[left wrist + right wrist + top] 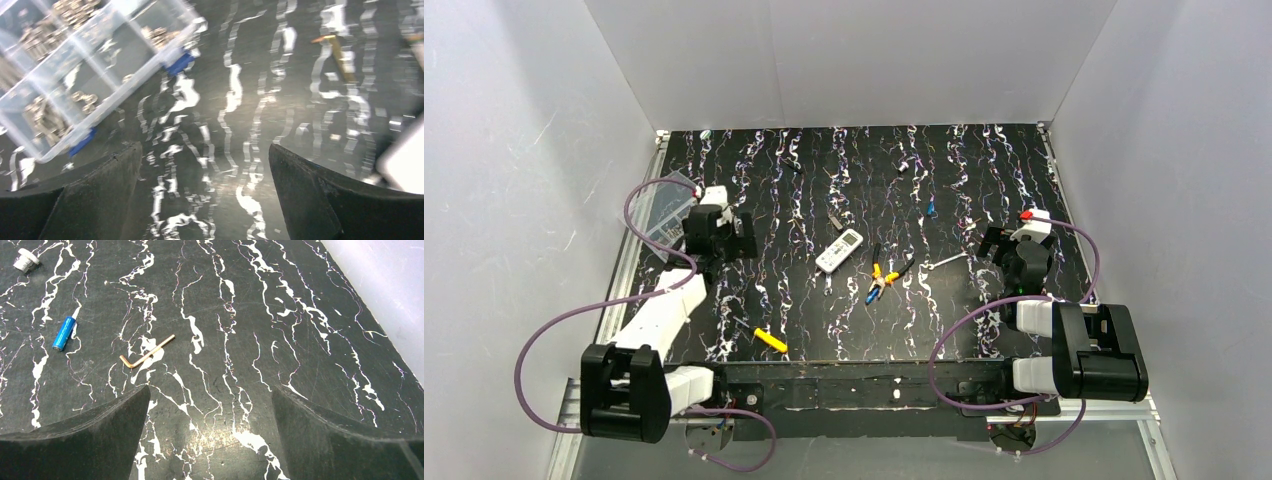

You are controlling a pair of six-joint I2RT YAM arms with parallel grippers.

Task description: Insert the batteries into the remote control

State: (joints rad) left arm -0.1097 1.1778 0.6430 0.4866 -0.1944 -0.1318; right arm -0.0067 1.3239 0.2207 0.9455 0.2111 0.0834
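While left hand [204, 150] gapes empty, right hand [210, 390] matches.

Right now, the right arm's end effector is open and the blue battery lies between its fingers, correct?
Not quite. The right end effector is open, but the blue battery lies on the table ahead of it, off to the picture's left past the hex key. The right wrist view shows this.

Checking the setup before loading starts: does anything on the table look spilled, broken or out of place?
Nothing looks spilled or broken. The remote control lies askew mid-table beside the pliers; one blue battery lies loose, apart from it, near a hex key. Only that one battery is clearly visible.
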